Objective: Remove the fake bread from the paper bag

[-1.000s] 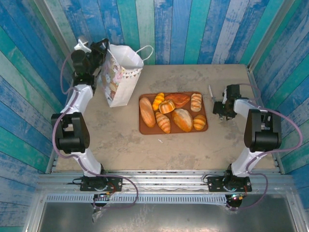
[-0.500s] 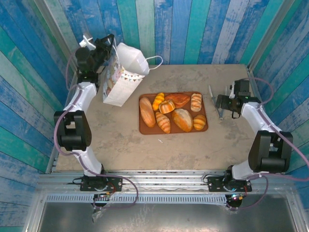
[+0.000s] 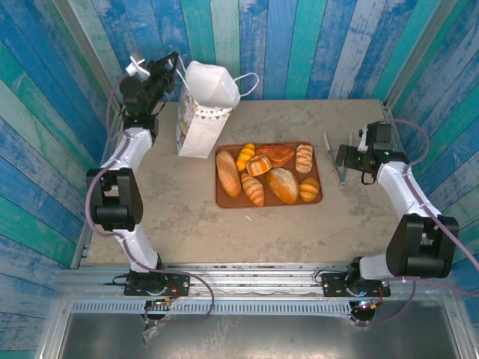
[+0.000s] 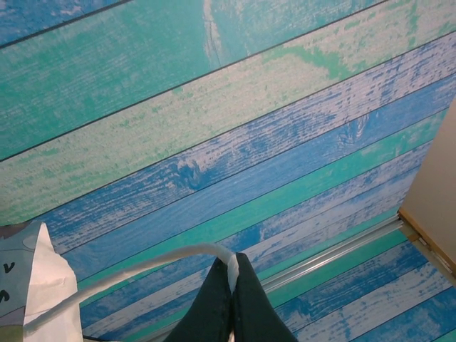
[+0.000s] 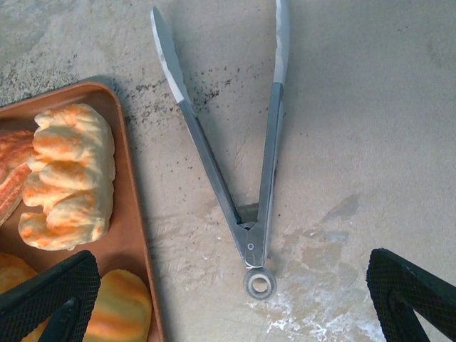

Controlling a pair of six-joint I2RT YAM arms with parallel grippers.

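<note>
**Bag held by its handle, bread laid out on the tray**

On the left, we found the left gripper (image 4: 232, 269) with its jaws pressed shut on the white cord loop handle (image 4: 135, 266) of the small white paper bag with the pastel print (image 3: 202, 112). The bag hung from that handle at the back left of the table, tipped, its open mouth turned up towards the overhead camera. We judged this grip was meant to carry the bag and hold it open. We could not tell whether its base touched the table, nor whether anything lay inside.

Just right of the bag, the glossy golden-brown toy loaves and rolls (image 3: 283, 185) lay side by side, eight in all, on the flat reddish-brown tray (image 3: 220, 200). They were out of the bag, so the task looked still to be done.

Right of the tray, slim metal tongs (image 5: 246, 164) lay spread on the table, untouched. The right gripper (image 5: 231, 303) hovered above their ring end, jaws wide apart and empty, probably parked clear of the tray.

The table (image 3: 224, 239) was a rough sandy-beige slab, scuffed and speckled. Painted wooden planks (image 3: 299, 45) in blue, teal and pale streaks walled it in.
</note>
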